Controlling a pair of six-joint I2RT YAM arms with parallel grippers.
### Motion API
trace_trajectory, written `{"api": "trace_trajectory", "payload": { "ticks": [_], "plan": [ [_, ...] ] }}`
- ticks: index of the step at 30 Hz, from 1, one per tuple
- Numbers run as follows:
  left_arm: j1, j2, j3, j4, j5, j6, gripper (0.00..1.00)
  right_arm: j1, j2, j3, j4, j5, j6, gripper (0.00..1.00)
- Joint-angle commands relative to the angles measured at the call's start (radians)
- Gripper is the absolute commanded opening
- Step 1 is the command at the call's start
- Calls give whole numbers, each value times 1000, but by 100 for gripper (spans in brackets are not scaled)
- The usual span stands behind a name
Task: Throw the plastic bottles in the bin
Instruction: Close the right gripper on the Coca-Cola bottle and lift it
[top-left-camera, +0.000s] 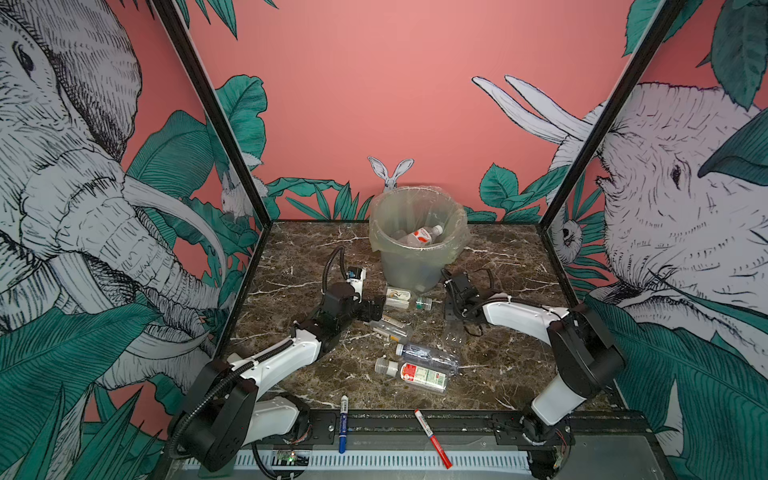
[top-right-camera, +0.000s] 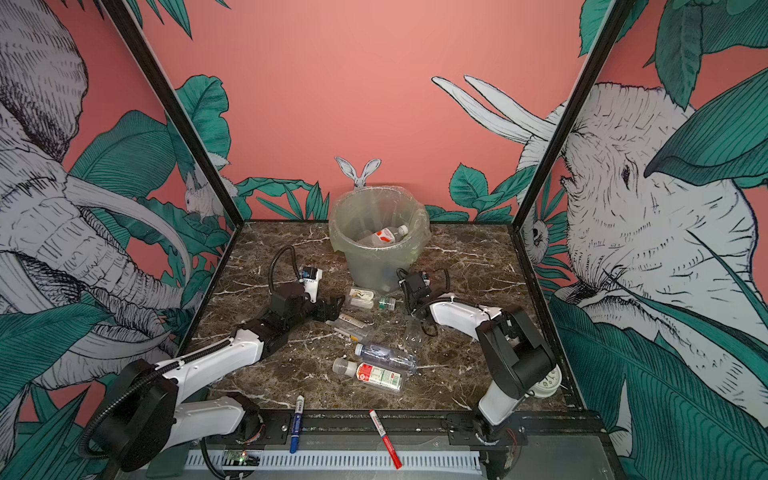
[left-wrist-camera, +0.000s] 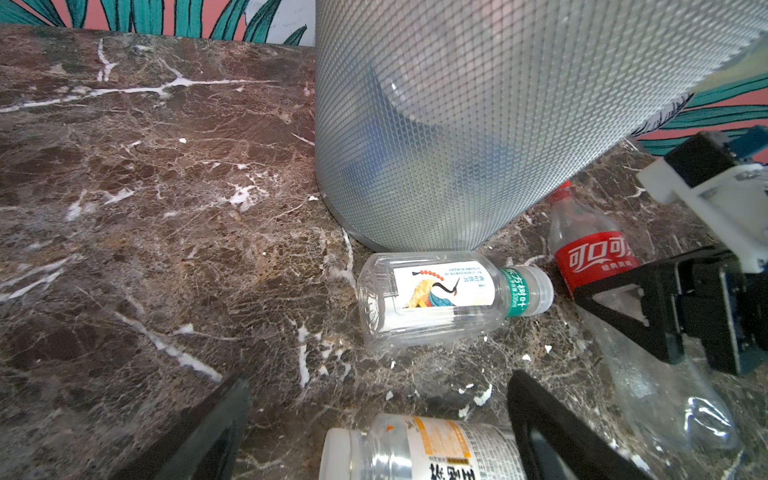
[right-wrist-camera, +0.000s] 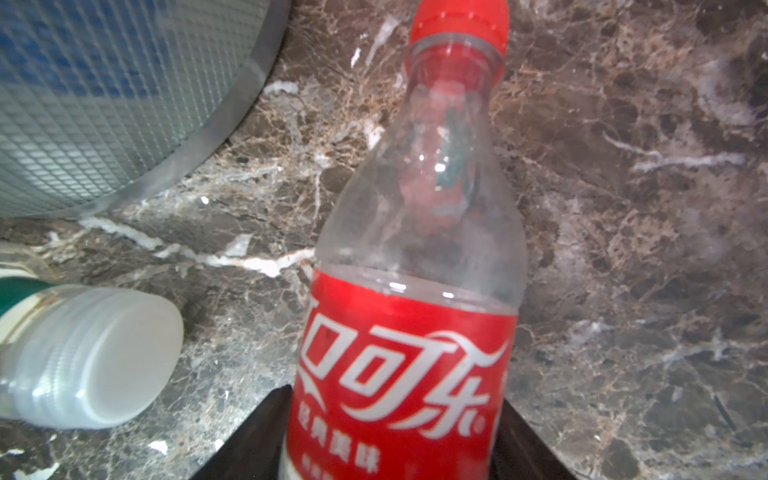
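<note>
The bin (top-left-camera: 409, 270) (top-right-camera: 374, 270) stands at the back middle, with one red-and-white labelled bottle (top-left-camera: 424, 236) inside. Several plastic bottles lie in front of it. My right gripper (right-wrist-camera: 395, 399) (top-left-camera: 453, 316) is shut on a red-labelled, red-capped bottle (right-wrist-camera: 407, 353) (left-wrist-camera: 594, 253) lying on the table beside the bin. My left gripper (left-wrist-camera: 378, 380) (top-left-camera: 376, 309) stands open, low over a white-capped, orange-labelled bottle (left-wrist-camera: 424, 453) (top-left-camera: 390, 326). Just beyond it, against the bin's foot, lies a green-collared bottle (left-wrist-camera: 449, 295) (top-left-camera: 401, 298). Nearer the front lie a clear bottle (top-left-camera: 428, 357) and a red-and-white labelled one (top-left-camera: 419, 376).
A blue marker (top-left-camera: 343, 424) and a red marker (top-left-camera: 432, 436) lie across the black front rail. Patterned walls with black posts close in the marble table (top-left-camera: 511, 291) on three sides. A white dial (top-right-camera: 548, 382) sits by the right arm's base.
</note>
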Motion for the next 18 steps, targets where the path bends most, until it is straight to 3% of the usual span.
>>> {"api": "trace_trajectory", "payload": {
  "ticks": [1,4,18],
  "plan": [
    [-4,4,28,3,10,-11,97,-3,-8,-19,-6,-6,0,64],
    [-4,6,27,5,11,-13,98,-3,-16,-29,-5,-5,-11,59],
    [-4,27,31,13,18,-13,97,-3,-126,-122,24,22,-42,58]
  ]
}}
